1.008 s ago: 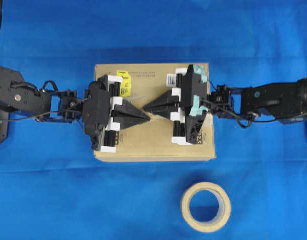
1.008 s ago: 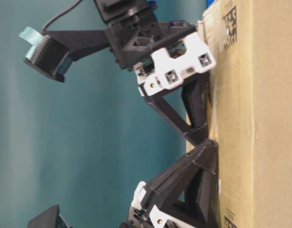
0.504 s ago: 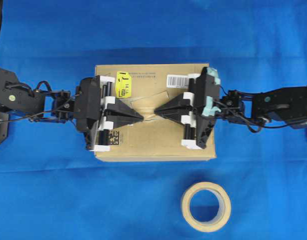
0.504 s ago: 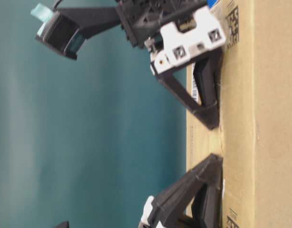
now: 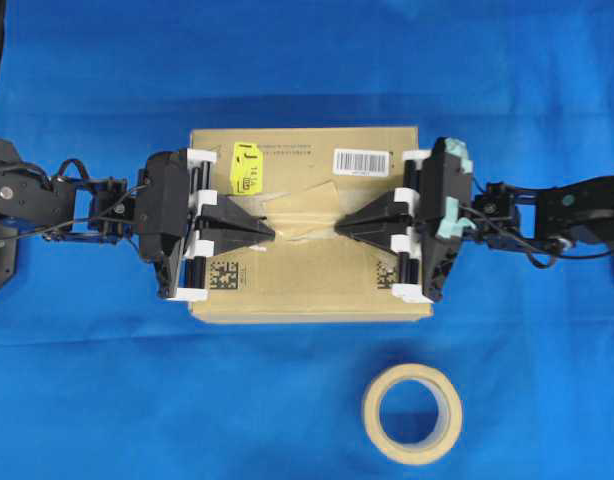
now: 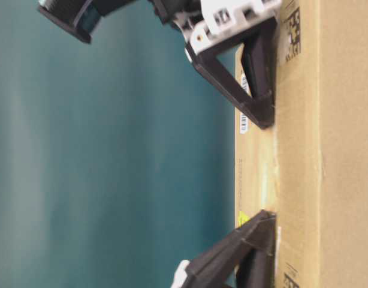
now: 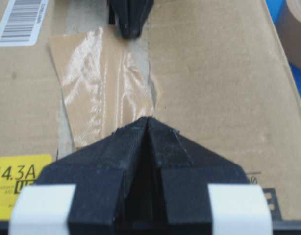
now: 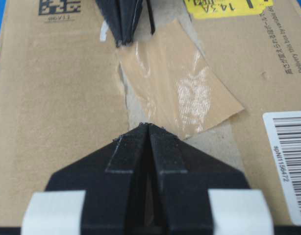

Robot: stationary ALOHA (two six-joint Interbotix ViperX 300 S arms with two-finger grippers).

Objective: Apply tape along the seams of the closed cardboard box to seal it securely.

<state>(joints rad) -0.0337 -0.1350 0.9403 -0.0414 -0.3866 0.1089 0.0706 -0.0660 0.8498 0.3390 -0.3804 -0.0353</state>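
Tape: short glossy tan strip lying slightly askew on top of cardboard box, over centre of seam, between your two grippers. Left gripper: fingers pressed together, tip down at strip's left end. Right gripper: fingers pressed together, tip down at strip's right end. Neither pinches anything. Yellow sticker and barcode label sit near box's far edge. Beige tape roll lies on blue cloth, near box's front right corner.
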